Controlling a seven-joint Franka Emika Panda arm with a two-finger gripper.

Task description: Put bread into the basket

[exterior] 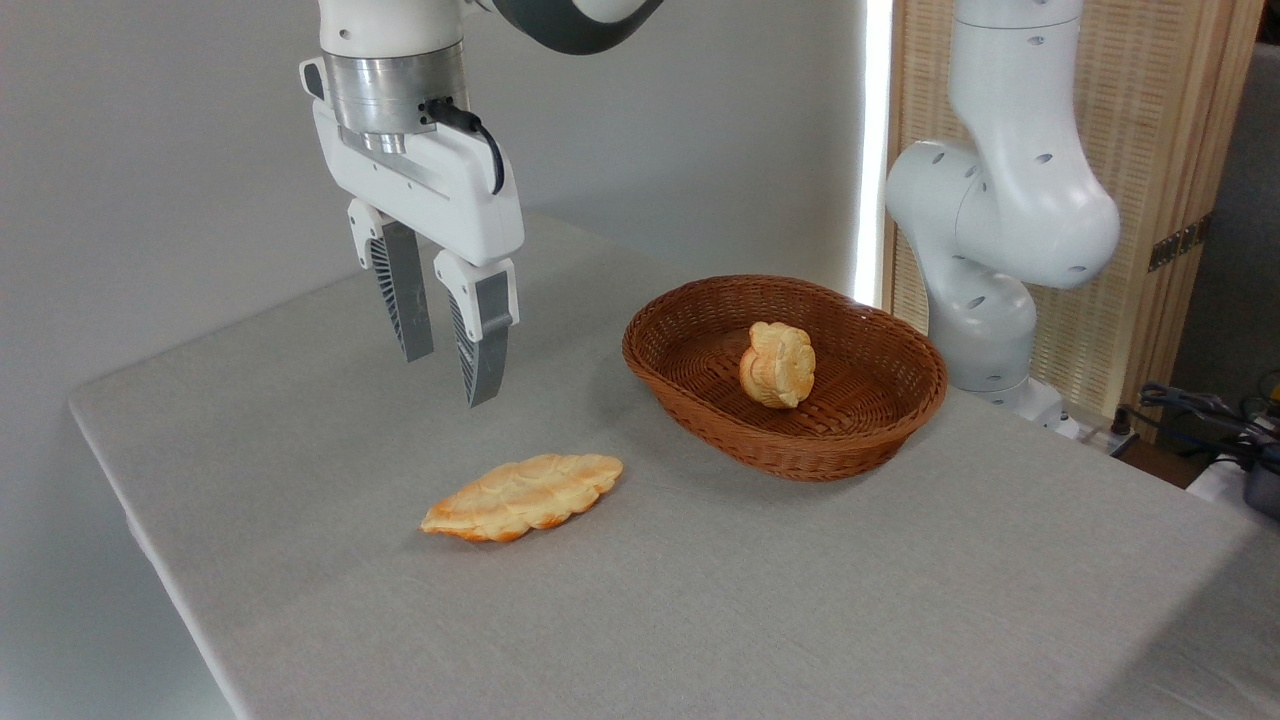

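A grey cloth-covered tabletop (800,600) carries the brown wicker basket (700,420) toward its back right. The flat golden bread (523,497) lies directly on the cloth, just left-front of the basket.

The bread (522,497) below the white and grey hand (446,380) is golden orange with ridges. The woven basket (880,420) is brown. The desk (700,600) is grey.

Robotics laboratory setting: a white robot arm (1000,200) mounted beside a grey cloth-covered table (700,600), plain grey wall (150,150), slatted wooden screen (1170,120), and loose cables (1200,410) at right.
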